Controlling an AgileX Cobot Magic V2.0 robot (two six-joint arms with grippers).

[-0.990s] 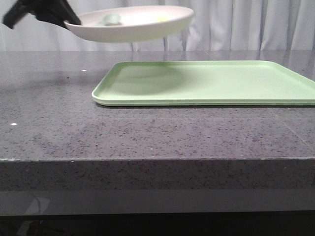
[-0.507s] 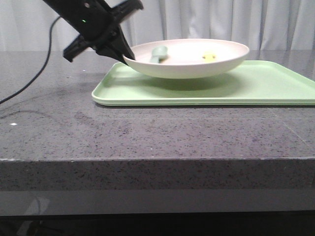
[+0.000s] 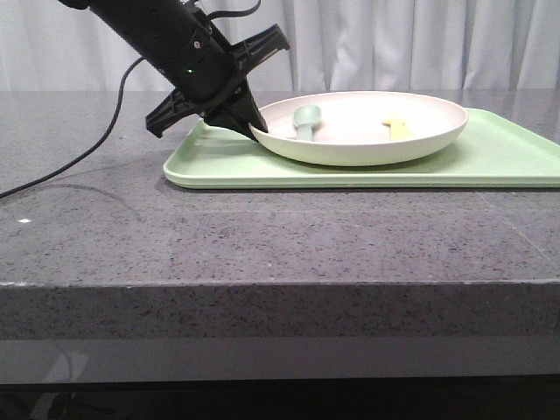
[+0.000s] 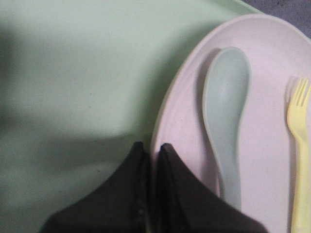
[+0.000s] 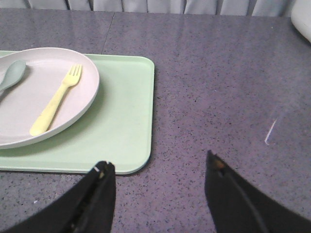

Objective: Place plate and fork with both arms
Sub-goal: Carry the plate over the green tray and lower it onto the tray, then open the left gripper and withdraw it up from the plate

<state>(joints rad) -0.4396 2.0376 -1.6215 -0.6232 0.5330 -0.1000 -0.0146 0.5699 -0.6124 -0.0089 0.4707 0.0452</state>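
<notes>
Grey speckled stone: the table (image 3: 262, 236), running the full width of the front view, with a white curtain (image 3: 420, 44) behind it.
Cable: a black cable (image 3: 83, 162) trails off the left arm (image 3: 140, 26) and across the table toward 9 o'clock.
Left gripper: the left gripper (image 3: 256, 131) comes down at a slant from 10 o'clock; its two black fingers (image 4: 172, 184) are pinched together on the plate's rim, one on the outer side and one on the inner side, as the left wrist view shows.
Tray: the light-green tray (image 3: 219, 166) lies flat on the table, right of centre, its right end cut off by the front view's edge.
Plate: the plate (image 3: 367, 144), pale pinkish-cream, sits over the middle of the tray, gripped at its 9 o'clock edge; whether its base touches the tray cannot be told.
Spoon: a pale blue-green spoon (image 4: 226, 121) lies in the plate near the gripped edge.
Fork: the fork (image 5: 54, 101), pale yellow, lies in the plate just beside the spoon, on its right, apart from it.
Right gripper: the right gripper (image 5: 160, 170) hangs above bare table off the tray's right end, its jaws spread wide with nothing between them.
</notes>
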